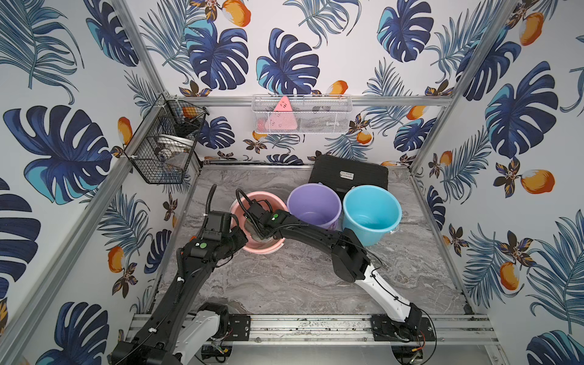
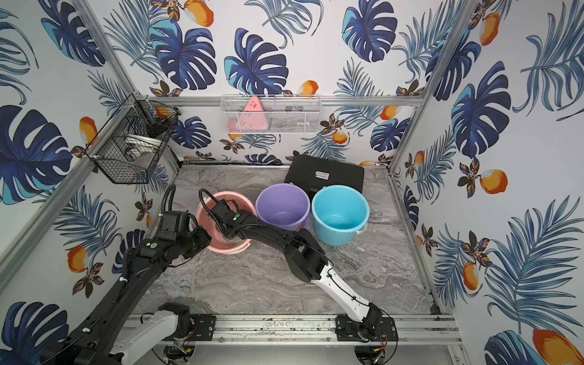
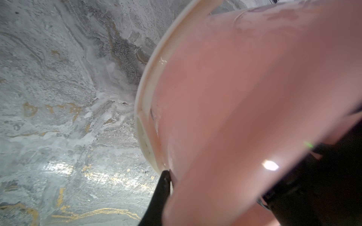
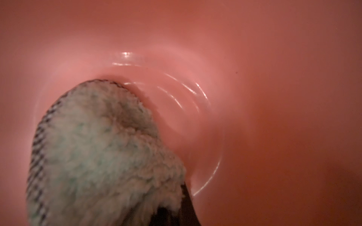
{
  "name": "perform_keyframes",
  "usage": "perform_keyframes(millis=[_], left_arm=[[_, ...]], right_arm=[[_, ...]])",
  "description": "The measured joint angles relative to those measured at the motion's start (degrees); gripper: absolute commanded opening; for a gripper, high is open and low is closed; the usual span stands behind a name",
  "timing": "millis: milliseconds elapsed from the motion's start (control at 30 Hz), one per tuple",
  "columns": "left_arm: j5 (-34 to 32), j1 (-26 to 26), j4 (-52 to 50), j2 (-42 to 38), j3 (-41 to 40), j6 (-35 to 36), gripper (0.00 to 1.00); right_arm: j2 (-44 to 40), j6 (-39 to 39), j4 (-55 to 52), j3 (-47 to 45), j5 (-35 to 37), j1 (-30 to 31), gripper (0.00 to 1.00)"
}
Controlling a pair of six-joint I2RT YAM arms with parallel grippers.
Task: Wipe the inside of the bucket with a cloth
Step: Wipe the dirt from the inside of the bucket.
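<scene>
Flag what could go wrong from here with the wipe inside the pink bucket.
The left gripper pinches only the rim of the pink bucket; wiping pushes might twist it loose.
The cloth is bunched in the right gripper; dragging on the wall could pull it free.
The purple bucket stands close beside; a shifted bucket may knock it.

pink bucket: glossy smooth plastic | cloth: fuzzy fabric | tabletop: glossy

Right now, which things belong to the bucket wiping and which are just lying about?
In the job: pink bucket, gripped at its rim by the left gripper; cloth, held inside it by the right gripper.
Lying about: purple bucket; blue bucket; black case; white wire basket; black wire basket.
</scene>
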Motion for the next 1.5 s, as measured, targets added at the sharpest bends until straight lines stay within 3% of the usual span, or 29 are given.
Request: perform_keyframes(millis=[367, 667, 800, 900, 1033, 1267, 1500], left_arm=[[-1.51, -2.34, 2.19, -0.11, -1.22, -2.62, 0.00], [-3.17, -3.50, 0.07, 0.87, -2.12, -2.69, 0.00], [-3.19, -3.67, 0.28, 2.21, -2.21, -2.71, 0.00], [-3.52, -3.76, 1.77, 2.47, -2.27, -3.02, 0.00], [-4.31, -3.93, 2.86, 2.05, -2.27, -3.15, 0.00], [-3.78, -4.13, 2.75, 2.05, -2.03, -2.80, 0.00], [-3.10, -4.55, 5.03, 1.73, -2.01, -2.89, 0.00]], right_arm=[[1.46, 3.21, 0.37, -0.26, -3.91, 0.26, 0.00], [-6.51, 4.39, 9.94, -14.49, -29.59, -0.35, 0.00], [-11.17, 4.09, 11.69, -16.81, -34.82, -0.22, 0.00], [-9.77, 3.61, 6.56, -11.13, -31.30, 0.11, 0.00], [-4.72, 1.68, 0.02, -3.41, -20.85, 0.50, 0.00], [-4.13, 1.29, -3.67, -5.35, -2.58, 0.33, 0.00], [1.55, 3.72, -7.26, 1.73, 0.87, -1.18, 0.00]])
